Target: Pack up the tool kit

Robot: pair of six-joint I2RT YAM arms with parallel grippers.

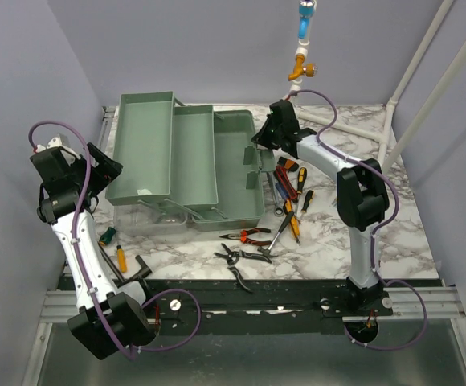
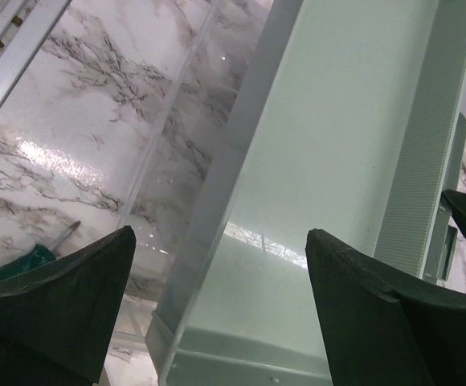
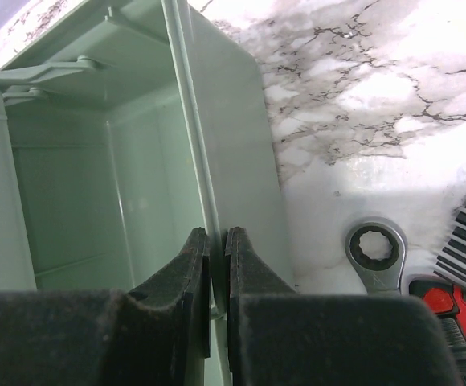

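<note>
Right gripper (image 3: 217, 235) around toolbox wall (image 3: 235, 145) (tight)

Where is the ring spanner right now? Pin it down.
Right wrist view, lower right: the ring spanner lies on the marble table, just right of the toolbox wall, with a red-handled tool beside it.

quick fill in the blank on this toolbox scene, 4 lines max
1. The toolbox is ___ in colour.
2. The right hand is ___ on the toolbox's side wall.
3. The left hand is ___, holding nothing.
4. The wrench lies on the ___-patterned table.

Missing words: green; shut; open; marble
</note>
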